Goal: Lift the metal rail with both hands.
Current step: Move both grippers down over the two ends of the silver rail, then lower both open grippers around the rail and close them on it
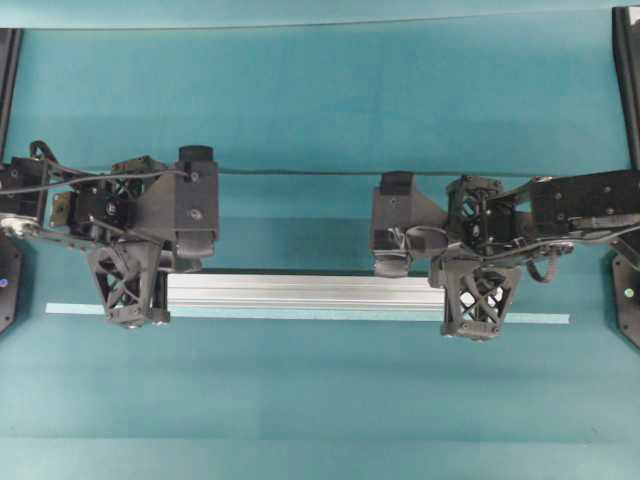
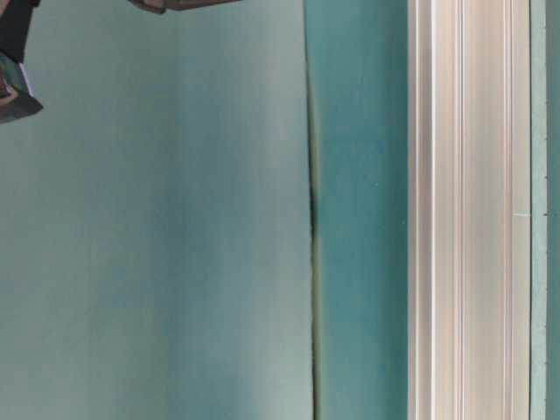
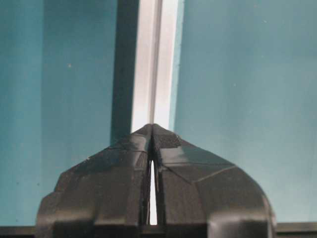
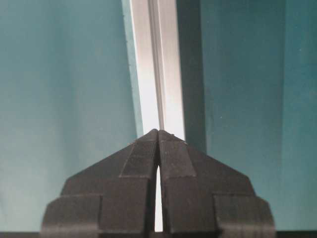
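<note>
The long silver grooved aluminium rail [image 1: 300, 291] lay crosswise on the teal mat [image 1: 320, 400], one end beneath each black lattice-fingered gripper, left [image 1: 132, 318] and right [image 1: 470, 330], both pinched together over it, gripping nothing.

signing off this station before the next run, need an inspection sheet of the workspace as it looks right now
surface: teal mat, with a seam or fold line running across it behind the arms.
job's things: metal rail lies flat and straight, grooves lengthwise, spanning between the two grippers.
clutter: thin pale strip lies alongside the rail's near edge and sticks out past both ends.
grippers: left gripper and right gripper are both shut, fingertips together, each over one end of the rail; neither holds it.
cables: black cables loop over the left arm, more on the right arm.
surroundings: dark frame posts at the side edges.
</note>
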Robot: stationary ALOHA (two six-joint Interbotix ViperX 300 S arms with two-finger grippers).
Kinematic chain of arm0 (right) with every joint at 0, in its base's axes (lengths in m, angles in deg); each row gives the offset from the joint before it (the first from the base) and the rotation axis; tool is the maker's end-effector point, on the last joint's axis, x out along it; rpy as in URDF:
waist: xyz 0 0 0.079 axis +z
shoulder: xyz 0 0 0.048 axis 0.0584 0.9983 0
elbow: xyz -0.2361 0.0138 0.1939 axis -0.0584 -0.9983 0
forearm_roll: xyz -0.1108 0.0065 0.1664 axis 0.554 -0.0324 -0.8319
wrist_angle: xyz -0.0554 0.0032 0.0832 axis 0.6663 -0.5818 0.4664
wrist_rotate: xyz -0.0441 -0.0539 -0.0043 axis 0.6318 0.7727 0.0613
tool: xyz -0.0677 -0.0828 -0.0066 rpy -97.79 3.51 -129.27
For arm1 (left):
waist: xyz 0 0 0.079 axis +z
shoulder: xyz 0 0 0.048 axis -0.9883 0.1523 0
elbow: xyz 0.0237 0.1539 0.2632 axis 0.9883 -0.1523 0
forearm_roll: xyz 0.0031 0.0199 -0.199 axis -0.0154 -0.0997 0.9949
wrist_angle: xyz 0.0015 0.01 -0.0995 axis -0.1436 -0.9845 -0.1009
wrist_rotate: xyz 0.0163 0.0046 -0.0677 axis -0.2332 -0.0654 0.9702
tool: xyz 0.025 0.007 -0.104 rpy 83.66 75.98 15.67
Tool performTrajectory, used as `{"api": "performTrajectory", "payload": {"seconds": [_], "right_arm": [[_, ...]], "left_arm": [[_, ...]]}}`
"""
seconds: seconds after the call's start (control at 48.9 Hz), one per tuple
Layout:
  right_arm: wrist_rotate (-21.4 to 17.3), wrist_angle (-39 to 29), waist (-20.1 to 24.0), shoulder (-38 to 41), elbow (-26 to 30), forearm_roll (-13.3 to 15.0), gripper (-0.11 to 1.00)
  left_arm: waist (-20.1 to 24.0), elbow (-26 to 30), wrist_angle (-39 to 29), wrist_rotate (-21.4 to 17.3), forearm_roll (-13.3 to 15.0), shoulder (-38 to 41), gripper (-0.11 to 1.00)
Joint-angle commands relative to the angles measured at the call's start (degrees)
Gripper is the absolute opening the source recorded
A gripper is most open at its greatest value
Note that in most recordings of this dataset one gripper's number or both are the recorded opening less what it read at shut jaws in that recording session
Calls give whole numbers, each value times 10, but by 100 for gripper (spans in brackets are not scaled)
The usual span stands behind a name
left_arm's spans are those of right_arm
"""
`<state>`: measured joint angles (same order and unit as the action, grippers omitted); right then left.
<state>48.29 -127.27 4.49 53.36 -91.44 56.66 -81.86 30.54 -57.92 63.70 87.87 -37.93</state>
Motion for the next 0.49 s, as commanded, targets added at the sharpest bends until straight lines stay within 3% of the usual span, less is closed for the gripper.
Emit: {"api": "performTrajectory", "payload": {"seconds": [0.0, 0.102, 0.164, 0.368, 0.471], "right_arm": [[4, 4, 2, 8, 4, -2, 3], [5, 15, 1, 10, 2, -2, 10], [6, 27, 0, 11, 0, -3, 20], [4, 56, 6, 18, -14, -1, 78], [3, 59, 11, 28, -18, 1, 95]], "left_arm": [[-6, 1, 1, -4, -1, -4, 4], [-11, -7, 1, -6, -1, -4, 11], [-13, -11, 1, -4, -1, -4, 22], [-19, -19, 3, -6, -1, 6, 79], [-18, -18, 2, -7, -1, 26, 98]]}}
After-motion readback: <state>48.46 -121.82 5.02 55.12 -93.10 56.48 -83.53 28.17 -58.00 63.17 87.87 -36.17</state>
